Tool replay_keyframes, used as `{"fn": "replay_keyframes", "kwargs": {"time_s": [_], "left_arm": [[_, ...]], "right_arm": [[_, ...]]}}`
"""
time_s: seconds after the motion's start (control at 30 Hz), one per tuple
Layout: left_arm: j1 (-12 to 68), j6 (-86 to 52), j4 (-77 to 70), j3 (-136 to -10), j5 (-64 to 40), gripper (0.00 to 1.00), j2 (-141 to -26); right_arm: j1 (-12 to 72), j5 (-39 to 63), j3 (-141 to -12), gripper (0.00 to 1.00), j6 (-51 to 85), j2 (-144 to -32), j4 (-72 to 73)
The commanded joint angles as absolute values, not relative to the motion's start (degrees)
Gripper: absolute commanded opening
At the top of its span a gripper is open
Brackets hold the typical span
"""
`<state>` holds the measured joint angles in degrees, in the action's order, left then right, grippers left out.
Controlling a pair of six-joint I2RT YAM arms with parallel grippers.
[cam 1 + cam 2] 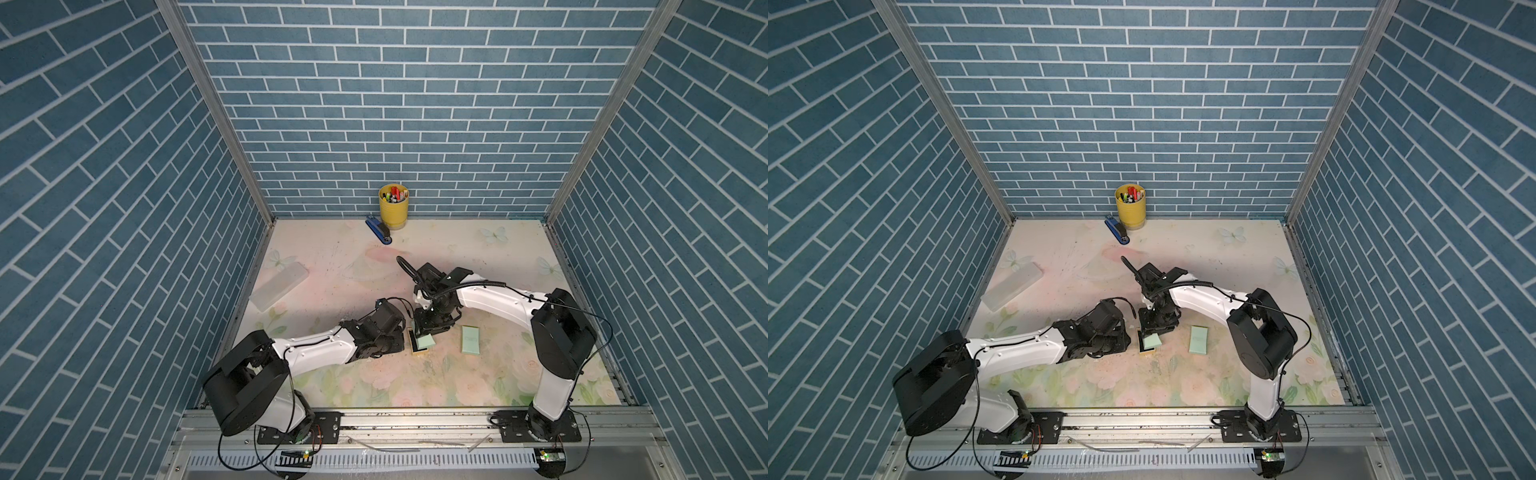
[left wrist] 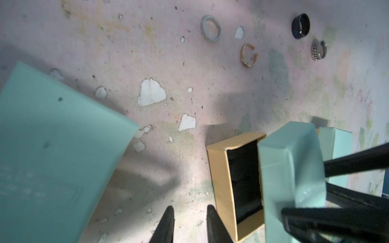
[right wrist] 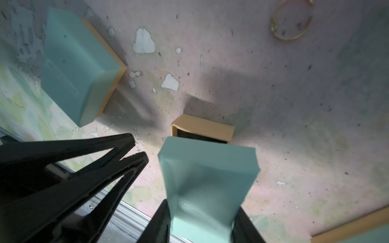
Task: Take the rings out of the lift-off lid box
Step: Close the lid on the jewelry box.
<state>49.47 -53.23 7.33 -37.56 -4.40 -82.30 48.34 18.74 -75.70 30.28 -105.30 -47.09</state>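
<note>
Top views both show my two arms meeting over the middle of the flower-printed table (image 1: pixel 498 257). Furthest left lies a pale translucent block (image 1: pixel 279 291), well apart from everything else. At the back wall a blue stapler (image 1: pixel 378 235) lies just beside a yellow cup (image 1: pixel 393 205) full of pens. Nearer me, my left arm (image 1: pixel 316 353) reaches in low. In the left wrist view the left gripper (image 2: pixel 190 225) has its fingers only a little apart, with bare mat between them and nothing held. It sits just beside the box base (image 2: pixel 221 189), a tan cardboard tray with black lining, standing on the table. The lining is too dark for me to tell whether anything lies inside. Over the base, tilted and covering part of it, is the mint-green lid (image 2: pixel 290 178), clamped by its sides between the fingers of the right gripper (image 3: pixel 203 225); I cannot tell whether lid and base touch. Beyond the base and well apart from it, loose on the mat, lie a pale studded ring (image 2: pixel 203 29), a gold open ring (image 2: pixel 242 52), a black ring (image 2: pixel 295 27) and a dark steel-coloured ring (image 2: pixel 315 49). In the top views they are too small to pick out. Furthest right, a second mint-green box (image 1: pixel 470 339) lies flat on the table near the lid.
</note>
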Motion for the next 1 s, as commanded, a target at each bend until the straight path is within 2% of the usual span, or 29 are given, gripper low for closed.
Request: {"fn": "replay_keyframes", "kwargs": {"time_s": [0.0, 0.27, 0.97], "left_arm": [[49.13, -52.64, 4.98, -36.67, -5.47, 0.25, -83.45], [49.13, -52.97, 1.42, -36.12, -7.24, 0.17, -85.65], [49.13, -54.07, -5.25, -35.02, -10.08, 0.14, -89.03]], "right_arm": [[48.58, 19.71, -77.36, 0.44, 32.43, -106.87, -47.87], [48.6, 21.18, -77.73, 0.45, 32.53, -107.73, -47.44], [48.6, 23.53, -77.87, 0.46, 32.95, -109.34, -45.97]]}}
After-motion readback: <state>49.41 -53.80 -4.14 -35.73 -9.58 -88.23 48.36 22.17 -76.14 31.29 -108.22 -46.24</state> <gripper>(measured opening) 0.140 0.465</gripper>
